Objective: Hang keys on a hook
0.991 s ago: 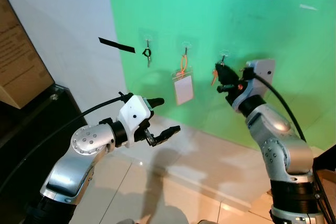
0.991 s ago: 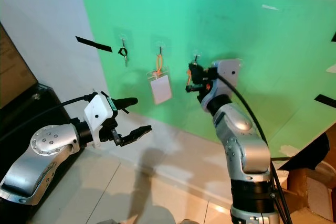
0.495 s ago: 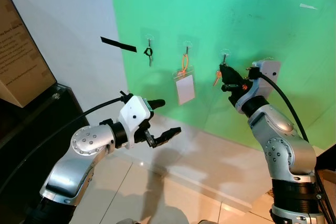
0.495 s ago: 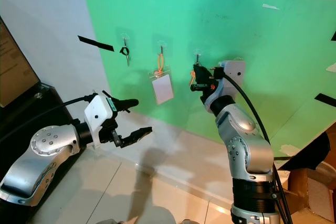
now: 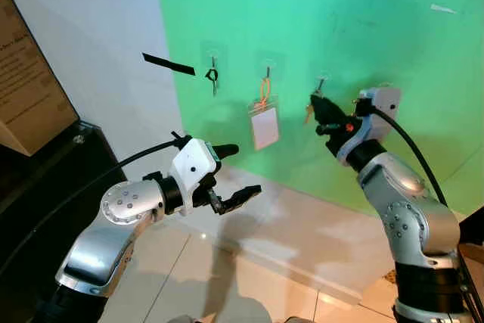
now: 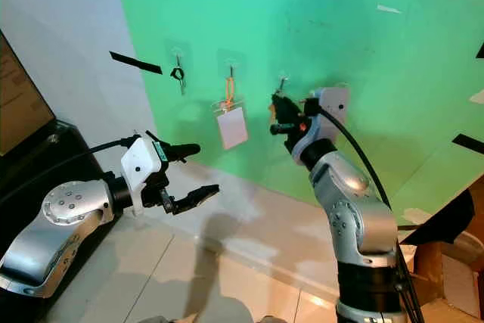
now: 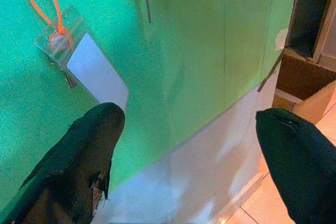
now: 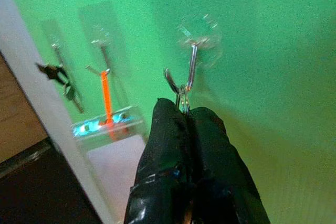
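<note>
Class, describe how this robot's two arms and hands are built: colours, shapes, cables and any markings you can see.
Both arms are silver metal with rounded, bolted joint housings and black collars. The left hand has a white block-shaped wrist housing with a small green tag, and two long, tapered black fingers. The right hand has the same black fingers, an orange spot at the wrist and a white camera box. A black cable loops along each arm.

wall panel [image 5: 363, 43]: bright green, with pale tape strips near its top
wall at left [image 5: 91, 28]: white, crossed by black tape strips
hooks [image 8: 191, 64]: silver metal on clear pads
badge [image 5: 265, 126]: white card in a clear sleeve, orange loop
key ring [image 8: 182, 98]: silver
right gripper [image 8: 186, 114]: black fingers
left gripper [image 5: 238, 172]: black fingers, white wrist block
arms [image 5: 128, 206]: silver
floor [image 5: 189, 270]: pale glossy tiles
</note>
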{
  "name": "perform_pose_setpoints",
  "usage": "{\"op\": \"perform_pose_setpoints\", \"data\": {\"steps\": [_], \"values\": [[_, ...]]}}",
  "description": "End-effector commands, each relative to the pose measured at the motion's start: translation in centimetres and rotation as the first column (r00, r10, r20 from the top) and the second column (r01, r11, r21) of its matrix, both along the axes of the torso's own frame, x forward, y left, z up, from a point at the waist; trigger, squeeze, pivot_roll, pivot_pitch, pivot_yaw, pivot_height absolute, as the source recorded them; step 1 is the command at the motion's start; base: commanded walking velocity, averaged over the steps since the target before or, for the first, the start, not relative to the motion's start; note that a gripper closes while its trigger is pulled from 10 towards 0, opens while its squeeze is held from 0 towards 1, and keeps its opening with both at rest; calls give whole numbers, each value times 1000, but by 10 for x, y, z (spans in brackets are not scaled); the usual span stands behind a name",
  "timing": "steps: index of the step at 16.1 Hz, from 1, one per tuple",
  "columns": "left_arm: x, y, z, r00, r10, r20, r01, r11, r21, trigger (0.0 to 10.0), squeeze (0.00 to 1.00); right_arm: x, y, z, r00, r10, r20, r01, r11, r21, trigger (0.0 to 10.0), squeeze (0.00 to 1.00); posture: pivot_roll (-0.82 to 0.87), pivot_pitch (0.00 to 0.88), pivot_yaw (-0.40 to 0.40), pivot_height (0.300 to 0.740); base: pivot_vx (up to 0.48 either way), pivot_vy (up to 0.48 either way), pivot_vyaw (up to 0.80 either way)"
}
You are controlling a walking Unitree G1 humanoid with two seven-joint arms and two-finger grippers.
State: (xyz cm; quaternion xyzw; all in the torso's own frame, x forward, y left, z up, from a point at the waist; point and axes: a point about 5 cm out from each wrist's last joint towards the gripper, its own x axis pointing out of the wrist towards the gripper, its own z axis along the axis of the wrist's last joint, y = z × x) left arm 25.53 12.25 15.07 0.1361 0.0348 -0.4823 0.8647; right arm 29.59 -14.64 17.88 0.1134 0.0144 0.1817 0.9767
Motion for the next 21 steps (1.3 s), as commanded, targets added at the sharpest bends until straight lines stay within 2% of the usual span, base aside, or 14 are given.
{"op": "perform_pose_setpoints", "data": {"steps": [1,13,20,21], "values": [[-3,-2,3,1000,-21,4,21,1000,3,10000,0,-2,2,2,1000,23,3,-23,1000,4,10000,0,-87,0,-11,740,0,0,0],[-2,-1,3,1000,-23,7,23,1000,5,10000,0,-4,2,1,1000,23,-9,-23,1000,2,10000,0,-86,0,-9,740,0,0,0],[0,-4,15,1000,-11,28,13,997,-73,10000,0,-1,0,-4,999,-7,-33,7,1000,-14,10000,0,-83,0,-11,740,0,0,0],[0,-4,15,1000,-10,28,12,997,-76,10000,0,0,-1,-6,999,-15,-39,14,1000,-17,10000,1000,-81,0,-13,740,0,0,0]]}}
